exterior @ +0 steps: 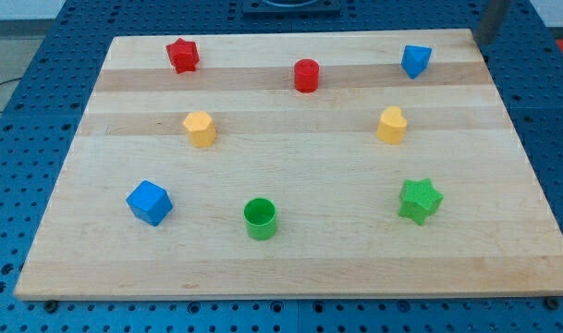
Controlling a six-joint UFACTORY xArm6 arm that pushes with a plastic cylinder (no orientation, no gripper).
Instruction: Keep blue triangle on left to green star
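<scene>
The blue triangle [416,60] was the block of the task, and it lay far away, near the view's top right corner of the wooden board [290,259]; the green star [420,201] lay near the view's bottom right, well apart from it, almost straight below it in the view.

Going from near to far, the front row held 3 blocks: a blue cube [149,203] at the view's left, a green cylinder [260,218] in the middle and the green star at the right; the middle row held 2 yellow blocks, a yellow hexagon-like block [200,129] and a yellow rounded block [391,125]; the far row held a red star [182,55], a red cylinder [306,75] and the blue triangle.

My tip did not show clearly; only a blurred dark shape [492,20] stood at the view's top right, beyond the board's corner, and whether it was the rod I could not tell; there was no pincer on this arm, so no open or closed state could be told.

In my judgement, a good push would come from the far side of the triangle, toward the view's bottom and a little left; it should pass left of the yellow rounded block, without touching it, and stop just left of the star.

The board was pale wood with lighter and darker stripes; it rested on a blue perforated table [22,111].
</scene>
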